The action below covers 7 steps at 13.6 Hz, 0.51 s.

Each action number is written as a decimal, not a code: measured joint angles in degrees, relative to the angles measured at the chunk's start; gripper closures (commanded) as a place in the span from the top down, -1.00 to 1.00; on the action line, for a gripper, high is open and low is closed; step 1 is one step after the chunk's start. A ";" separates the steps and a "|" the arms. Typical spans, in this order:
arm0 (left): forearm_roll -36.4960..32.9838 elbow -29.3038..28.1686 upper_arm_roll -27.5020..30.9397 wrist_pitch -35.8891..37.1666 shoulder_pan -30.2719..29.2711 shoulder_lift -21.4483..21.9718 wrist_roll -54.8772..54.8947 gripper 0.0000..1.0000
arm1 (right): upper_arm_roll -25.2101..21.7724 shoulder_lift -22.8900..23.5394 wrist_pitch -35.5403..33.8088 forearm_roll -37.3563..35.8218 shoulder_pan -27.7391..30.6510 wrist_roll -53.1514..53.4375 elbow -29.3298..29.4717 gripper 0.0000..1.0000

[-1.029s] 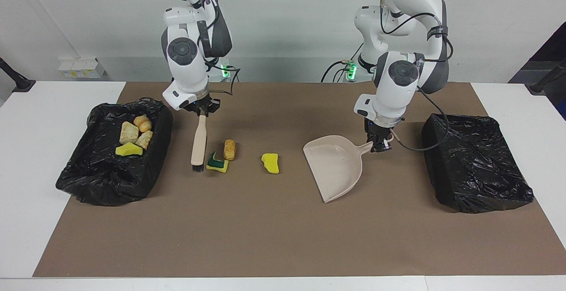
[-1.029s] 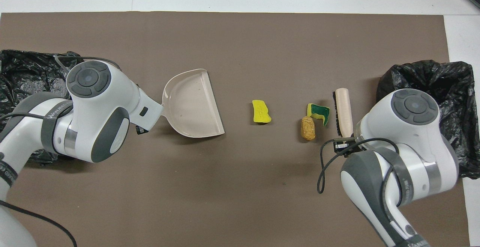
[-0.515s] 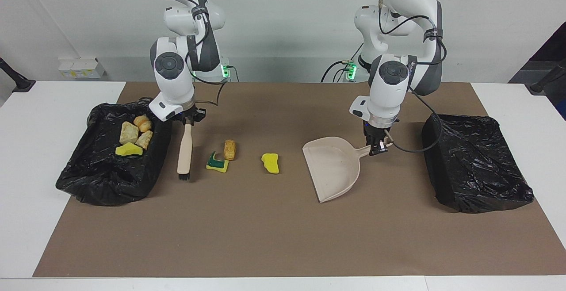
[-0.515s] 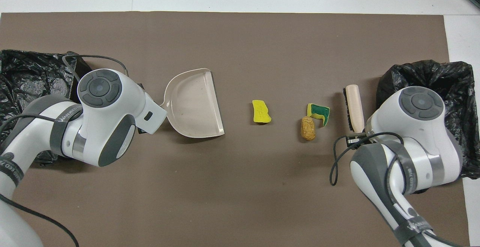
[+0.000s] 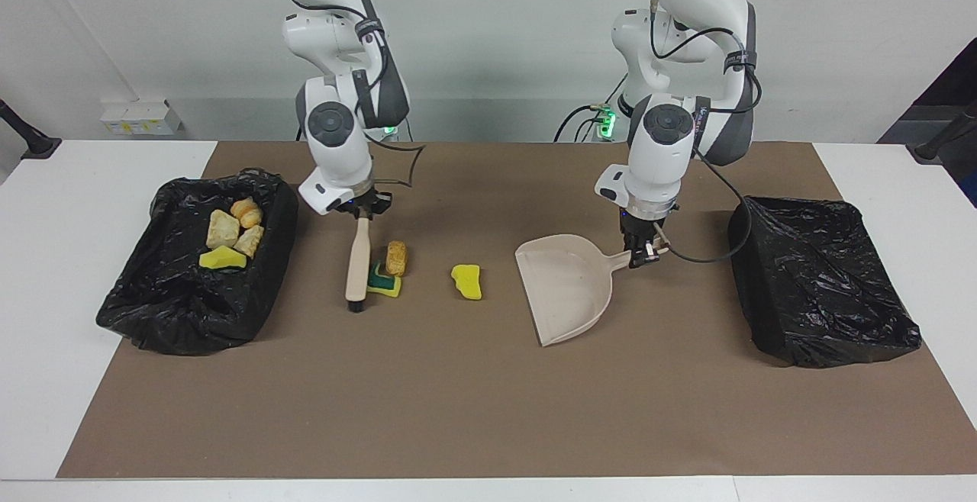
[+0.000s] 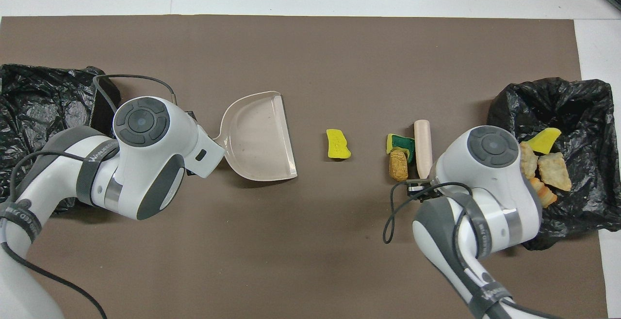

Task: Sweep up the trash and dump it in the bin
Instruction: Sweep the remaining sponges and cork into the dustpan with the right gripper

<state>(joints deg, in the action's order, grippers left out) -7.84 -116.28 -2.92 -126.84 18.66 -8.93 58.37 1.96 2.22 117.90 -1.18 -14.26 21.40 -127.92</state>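
The right gripper (image 5: 364, 210) has its jaws closed on the handle end of the beige brush with dark bristles (image 5: 357, 264), which hangs with the bristle end down on the brown mat (image 5: 488, 410) covering the tabletop. The brush head rests against the yellow sponge chunk with a green side (image 5: 383, 281); the orange-brown bread-like piece (image 5: 395, 257) touches that chunk on the side nearer the robots. The left gripper (image 5: 640, 252) has its jaws closed on the short handle of the beige plastic dustpan (image 5: 565, 288), which appears to lie flat on the mat with its open lip turned toward the brush. A plain yellow sponge chunk (image 5: 466, 281) lies on the mat between the two pieces at the brush and the dustpan lip, apart from both. Four further scraps (image 5: 229, 236), one yellow, the others pale beige or orange-brown, sit inside the black bag-lined bin (image 5: 153, 311) at the right arm's end of the tabletop. A second black bag-lined bin (image 5: 828, 288) stands at the left arm's end; no scraps show in it. The step in hand is judged to be the sweep: three pieces are on the mat and the brush is in contact with the first. The next move calls for drawing the brush toward the dustpan with the bristles held low on the mat, so that the two near pieces gather the lone yellow chunk on the way. The dustpan lip should be held down against the mat so that nothing slides beneath it. The light scraps may roll sideways off the brush line; correct the stroke if they do.
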 measured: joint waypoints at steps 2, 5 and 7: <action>0.00 -0.05 0.00 -0.01 0.01 0.00 0.00 -1.00 | 0.15 2.64 2.62 0.43 -4.91 9.63 1.06 -1.00; 0.00 -0.26 0.00 -0.06 0.02 0.00 0.00 -1.00 | 0.52 7.61 2.96 5.62 -8.41 14.01 7.05 -1.00; 0.00 -0.36 0.00 -0.13 0.02 0.00 0.00 -1.00 | 0.55 10.05 2.95 9.55 -10.21 14.01 11.63 -1.00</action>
<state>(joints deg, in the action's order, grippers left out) -7.84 -116.64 -2.92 -126.97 18.68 -8.93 58.37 2.51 12.27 120.86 8.37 -24.47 35.41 -116.29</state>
